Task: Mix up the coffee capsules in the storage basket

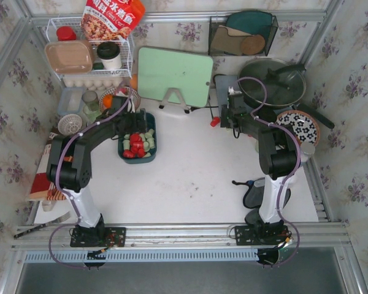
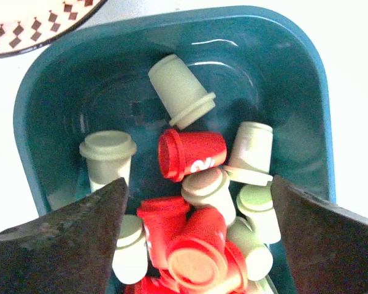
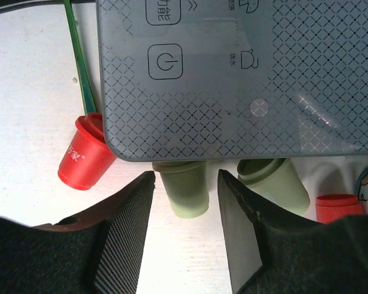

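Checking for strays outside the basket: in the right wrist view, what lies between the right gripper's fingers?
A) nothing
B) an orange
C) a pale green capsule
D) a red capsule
C: a pale green capsule lies between the right gripper's fingers, its rim at the grey panel's edge.

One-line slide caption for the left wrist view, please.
Left gripper, fingers spread wide, poised over the dark teal plastic storage basket of jumbled bright red and pale green coffee capsules.

In the basket [image 2: 294, 73], capsules [image 2: 193, 153] crowd the near end between the spread fingers of the left gripper [image 2: 197, 182]; bare floor lies at the far end. At the right gripper [image 3: 185, 177], fingers flank one green capsule [image 3: 184, 193]; the cooker panel [image 3: 245, 79] bars passage beyond. The table [image 1: 196, 184] is unobstructed between the arms.
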